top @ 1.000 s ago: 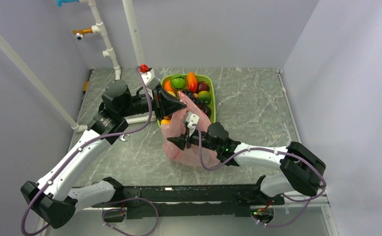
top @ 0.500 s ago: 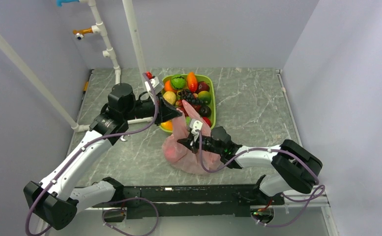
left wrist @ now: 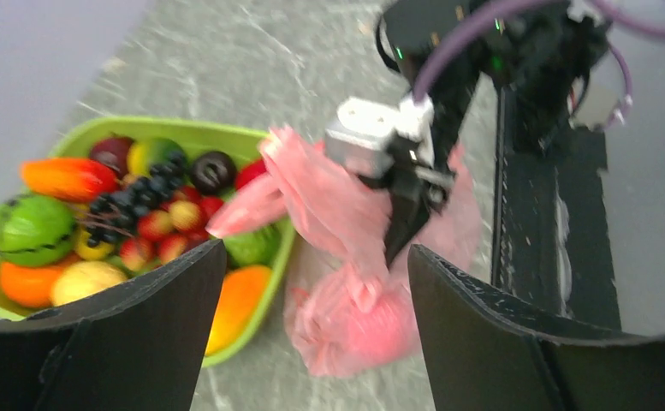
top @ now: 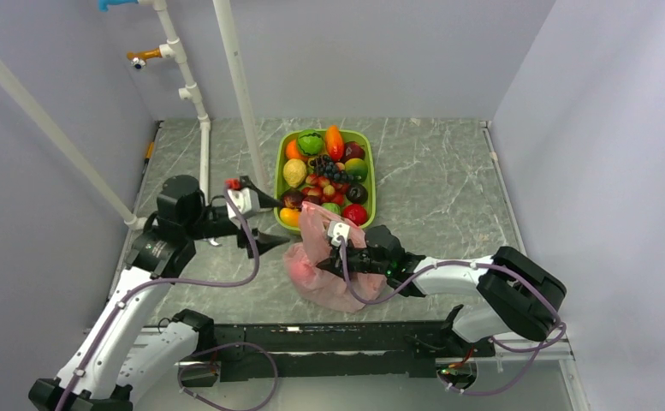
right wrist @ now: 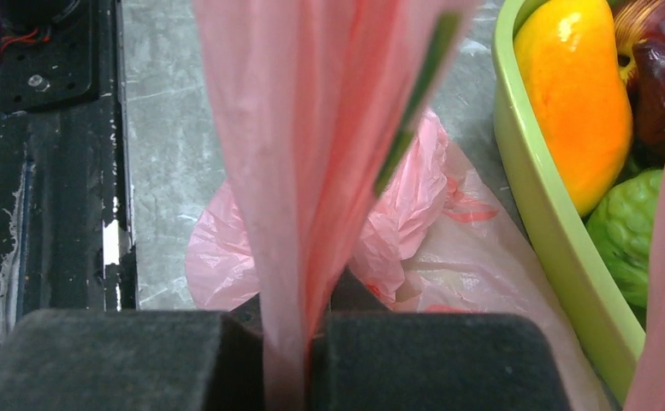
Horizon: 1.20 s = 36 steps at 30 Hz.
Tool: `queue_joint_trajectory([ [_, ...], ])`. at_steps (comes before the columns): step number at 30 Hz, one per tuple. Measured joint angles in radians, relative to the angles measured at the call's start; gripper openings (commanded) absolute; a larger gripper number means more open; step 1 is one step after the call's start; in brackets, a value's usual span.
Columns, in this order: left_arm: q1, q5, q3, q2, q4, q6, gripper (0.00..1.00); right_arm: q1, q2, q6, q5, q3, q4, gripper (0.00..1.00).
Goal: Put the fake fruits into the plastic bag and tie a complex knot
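1. Two grippers are in view, and only one has hold of anything. The right gripper (right wrist: 286, 364) is clamped tight on a pinched pink strip of the plastic bag (top: 339, 289). In its wrist view the film runs straight up out of the closed pads.
2. One pincer is spread wide. The left gripper (top: 276, 223) sits at centre left of the top view, over the bare table (top: 440, 188), with nothing between its fingers.
3. One relation decides the next reach. From the left gripper the bag lies directly to the right, near but apart.
   - The bag's long axis runs from the lower centre of the frame up toward the tray (left wrist: 193, 128).
   - A loose flap at the bag's upper end reaches the tray's near rim.
4. Most of the fake fruits (top: 295, 171) lie up and to the right of the left gripper, piled in the tray at upper centre. The left gripper is nearer to that pile and to the free flap, while the right one is occupied. I judge that the coming reach belongs to the left arm, whether it is for a fruit or for the flap.
5. Counts:
   - One bag and one tray.
   - More than ten fruits in the tray, packed too closely for an exact number.
   - One reddish bulge in the bag's lower lobe. It may be a fruit already inside, but I cannot tell.
   - Nothing is tied yet, so the task looks to be at an early stage.
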Motion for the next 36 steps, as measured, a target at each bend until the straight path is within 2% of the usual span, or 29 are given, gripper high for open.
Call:
queue_joint_trajectory([
  [2,0.002,0.027,-0.054,-0.01,-0.027,0.061,0.87,0.0,-0.006,0.004,-0.005,0.0,0.0,0.0],
  [5,0.002,0.045,-0.132,0.017,-0.005,0.06,0.87,-0.001,-0.015,0.006,-0.008,0.001,-0.006,0.0],
  [7,0.002,0.06,-0.173,0.058,0.053,0.013,0.84,-0.001,-0.03,0.008,-0.01,0.007,-0.022,0.0],
  [11,-0.004,0.1,-0.21,0.108,0.179,-0.076,0.71,-0.001,-0.073,0.007,-0.025,0.018,-0.047,0.0],
  [17,-0.083,0.181,-0.243,0.135,0.394,-0.129,0.71,-0.001,-0.097,0.004,-0.042,0.018,-0.051,0.0],
  [19,-0.117,0.192,-0.243,0.156,0.445,-0.133,0.63,-0.001,-0.097,0.004,-0.047,0.018,-0.05,0.01],
  [21,-0.144,0.195,-0.243,0.182,0.484,-0.148,0.46,-0.001,-0.096,0.0,-0.052,0.018,-0.05,0.02],
  [23,-0.154,0.196,-0.243,0.209,0.52,-0.17,0.3,-0.001,-0.096,-0.005,-0.053,0.018,-0.05,0.12],
  [24,-0.155,0.198,-0.244,0.219,0.531,-0.177,0.2,-0.001,-0.097,-0.008,-0.055,0.018,-0.051,0.22],
  [26,-0.155,0.202,-0.244,0.227,0.529,-0.172,0.08,-0.001,-0.101,-0.013,-0.056,0.018,-0.057,0.43],
  [27,-0.154,0.204,-0.243,0.227,0.518,-0.161,0.02,-0.001,-0.111,-0.019,-0.055,0.019,-0.076,0.54],
  [29,-0.155,0.208,-0.24,0.221,0.483,-0.12,0.0,-0.001,-0.15,-0.027,-0.05,0.035,-0.146,0.71],
  [31,-0.154,0.206,-0.232,0.209,0.419,-0.063,0.0,-0.002,-0.211,-0.035,-0.042,0.062,-0.229,0.78],
  [36,-0.151,0.205,-0.211,0.164,0.287,0.045,0.0,-0.005,-0.407,-0.048,-0.033,0.141,-0.418,0.79],
])
